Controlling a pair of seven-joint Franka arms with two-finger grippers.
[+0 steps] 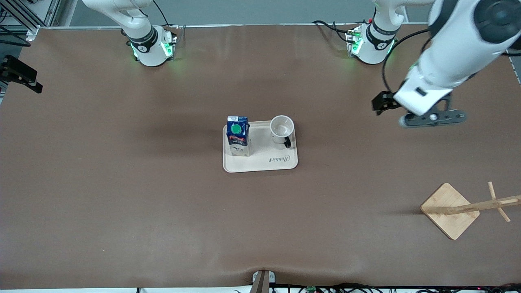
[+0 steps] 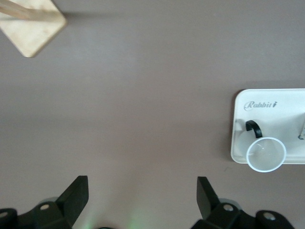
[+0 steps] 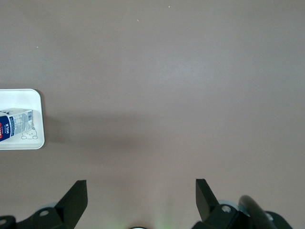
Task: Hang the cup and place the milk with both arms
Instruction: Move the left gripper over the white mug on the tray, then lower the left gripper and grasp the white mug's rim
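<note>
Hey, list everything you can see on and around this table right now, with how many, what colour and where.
Tray: one, cream, at the middle of the table.
Milk carton: one, blue top with green cap, red band, white base; upright on the tray, at the end toward the right arm.
Cup: one, white with black handle; upright on the tray, at the end toward the left arm.
Wooden cup rack: one, light wood, square base; toward the left arm's end, nearer the front camera than the tray.
Table: one, brown.
Left gripper: one, black, jaws open, empty, over bare table toward the left arm's end.
Right gripper: one, black, jaws open, empty, over bare table beside the tray.
</note>
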